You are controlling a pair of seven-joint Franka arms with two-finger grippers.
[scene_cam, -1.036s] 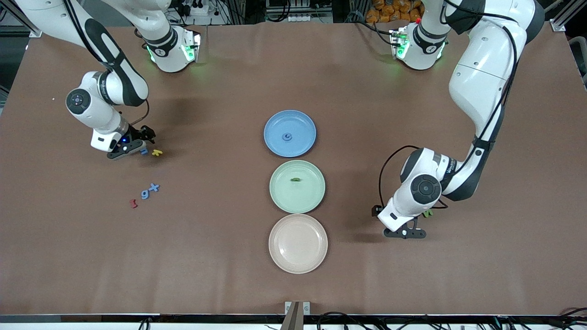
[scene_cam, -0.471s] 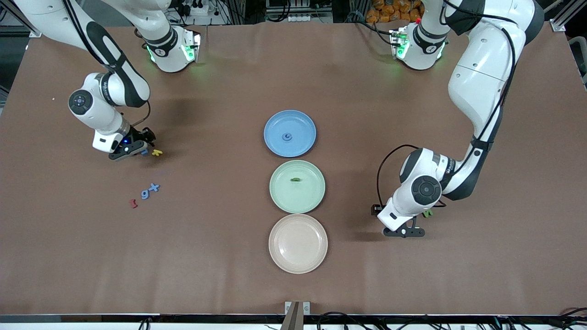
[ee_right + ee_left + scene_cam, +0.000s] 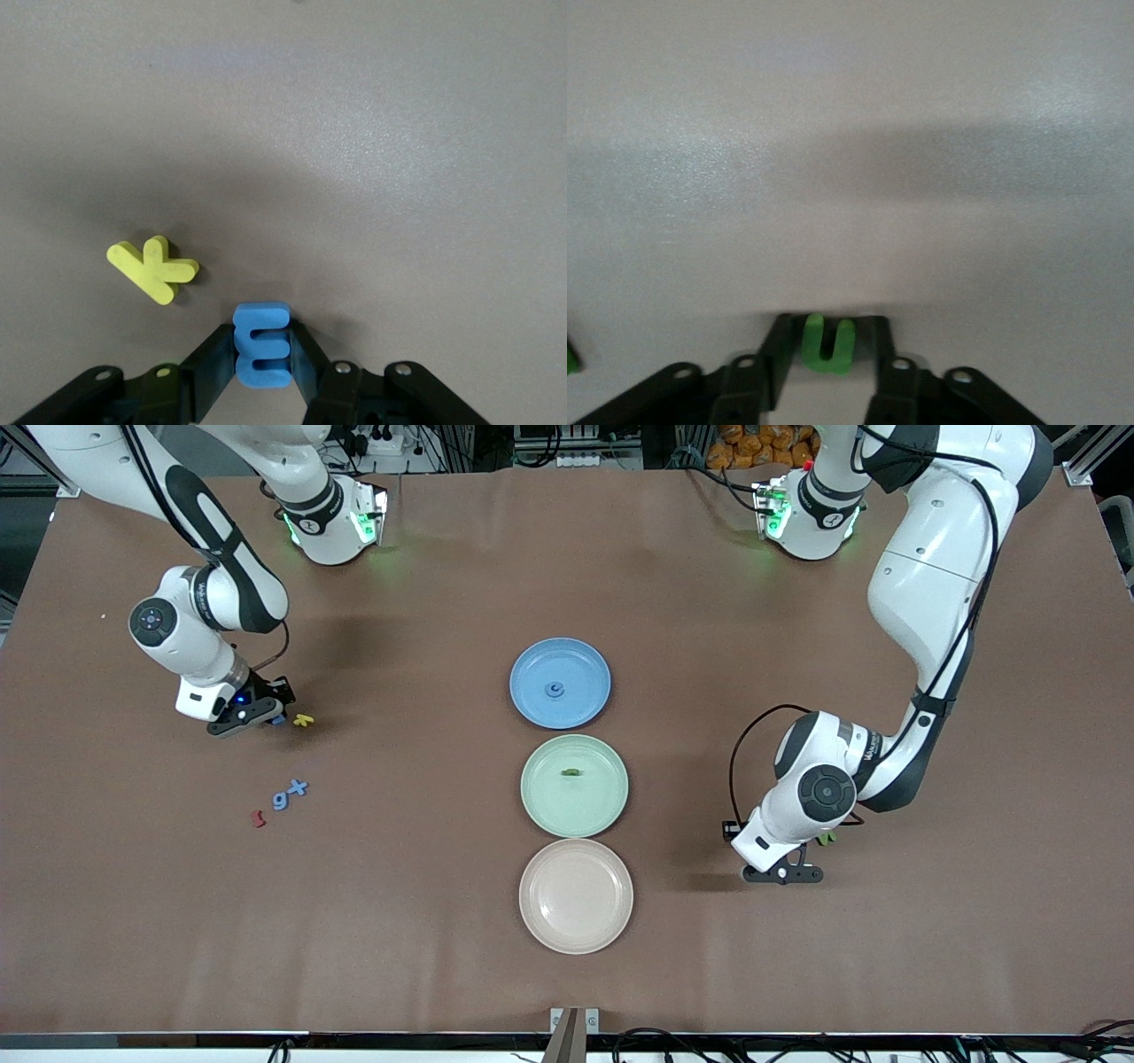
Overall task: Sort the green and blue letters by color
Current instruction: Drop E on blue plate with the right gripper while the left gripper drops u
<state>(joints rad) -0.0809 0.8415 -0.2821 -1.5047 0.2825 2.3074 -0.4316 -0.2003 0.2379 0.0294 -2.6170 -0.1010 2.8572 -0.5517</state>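
Brown table covering (image 3: 425,921) carries everything, and three plates run down its middle: the blue plate (image 3: 585,669) nearest the arm bases, the green plate (image 3: 611,802) next toward the front camera, the pale pink plate (image 3: 549,921) nearest that camera. Taking the green plate as the landmark, the left gripper (image 3: 802,859) is low at the table toward the left arm's end, a little nearer the camera than that plate; in its wrist view its fingers (image 3: 778,359) are closing around a green U-shaped letter (image 3: 828,343) but do not yet grip that letter, with another green letter (image 3: 827,837) just beside it. The right gripper (image 3: 270,716) is toward the right arm's end, level with the blue plate, its fingers (image 3: 211,359) closed on a blue E (image 3: 262,345), with a yellow K (image 3: 152,268) just beside but apart. Each arm is the nearer one to its own letter, so judging by this, the left arm's carry runs straight inward to the green plate, while the right arm's runs inward to the blue plate. A blue 9 (image 3: 280,801), a blue X (image 3: 299,786) and a red letter (image 3: 258,818) lie nearer the camera than the right gripper.
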